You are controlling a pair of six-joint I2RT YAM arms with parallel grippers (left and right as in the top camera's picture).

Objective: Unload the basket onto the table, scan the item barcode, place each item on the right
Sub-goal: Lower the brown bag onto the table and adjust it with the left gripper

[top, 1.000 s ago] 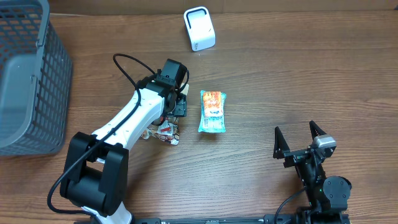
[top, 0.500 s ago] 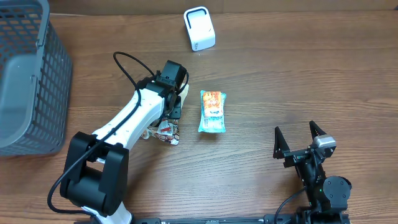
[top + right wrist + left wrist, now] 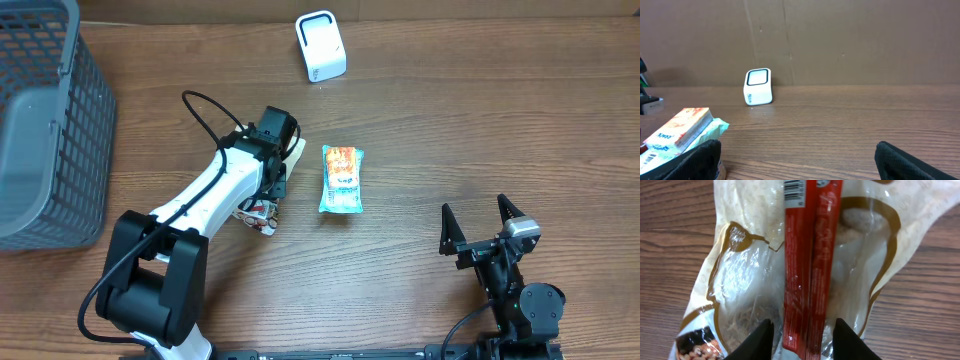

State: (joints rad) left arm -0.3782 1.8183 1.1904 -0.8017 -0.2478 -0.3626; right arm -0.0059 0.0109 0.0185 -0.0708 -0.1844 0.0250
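A clear snack bag (image 3: 805, 255) with a red centre seam (image 3: 812, 280) lies on the wooden table and fills the left wrist view. A small barcode print (image 3: 794, 191) sits at the seam's far end. My left gripper (image 3: 802, 340) has its jaws drawn in on both sides of that seam, pressing the bag's film. From overhead, the left gripper (image 3: 277, 180) is over the bag (image 3: 258, 212). The white scanner (image 3: 320, 46) stands at the back. My right gripper (image 3: 480, 225) rests wide open and empty at the front right.
An orange and teal packet (image 3: 341, 179) lies just right of the left gripper, and the right wrist view shows that packet (image 3: 682, 131) with the scanner (image 3: 758, 87) behind it. A grey mesh basket (image 3: 40, 130) stands at the far left.
The left jaws have narrowed onto the bag, and the bag has shifted slightly down and left. The right arm has not moved.
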